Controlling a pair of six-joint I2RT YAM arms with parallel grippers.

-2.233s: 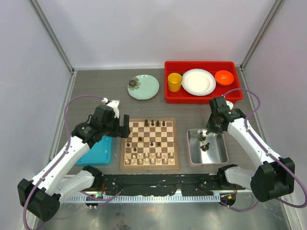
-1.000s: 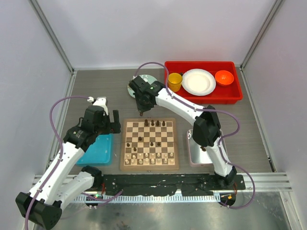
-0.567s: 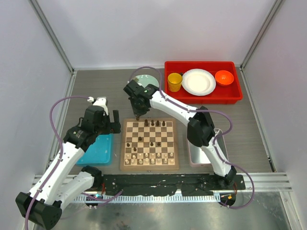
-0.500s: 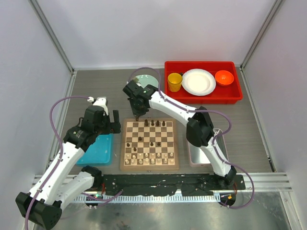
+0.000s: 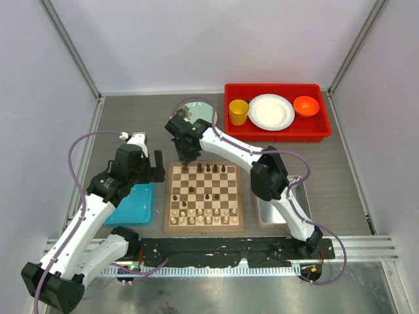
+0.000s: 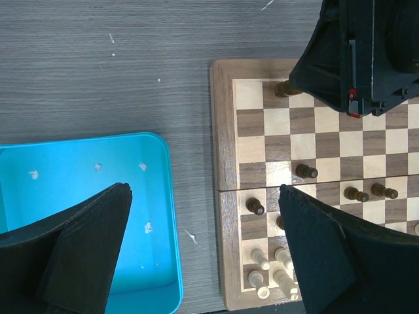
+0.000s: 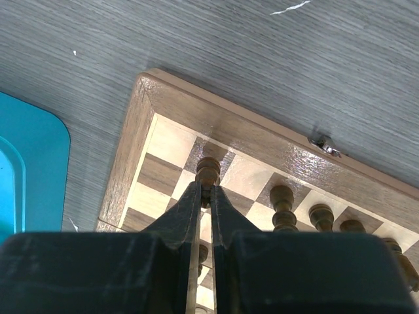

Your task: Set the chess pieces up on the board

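The board (image 5: pixel 204 229) lies in the middle of the table. Cream pieces (image 5: pixel 203 216) fill its two near rows. Several dark pieces (image 5: pixel 212 169) stand in the far row, and a few more stand mid-board. My right gripper (image 5: pixel 185 161) reaches across to the board's far left corner. In the right wrist view it (image 7: pixel 204 190) is shut on a dark brown piece (image 7: pixel 208 171) just above a far-row square near the corner of the board (image 7: pixel 216 121). My left gripper (image 5: pixel 159 169) is open and empty. It (image 6: pixel 203 222) hangs between the blue tray (image 6: pixel 85 216) and the board's left border (image 6: pixel 222 131).
A silver tray (image 5: pixel 263 214), mostly hidden under the right arm, lies right of the board. A red bin (image 5: pixel 275 135) at the back right holds a yellow cup (image 5: pixel 238 112), a white plate (image 5: pixel 271 112) and an orange bowl (image 5: pixel 306 104). A green plate (image 5: pixel 204 110) lies behind the right gripper.
My right arm swung from the silver tray across to the board's far left corner, carrying a dark piece, and has come down over the far row. My left gripper drew back a little to the left.
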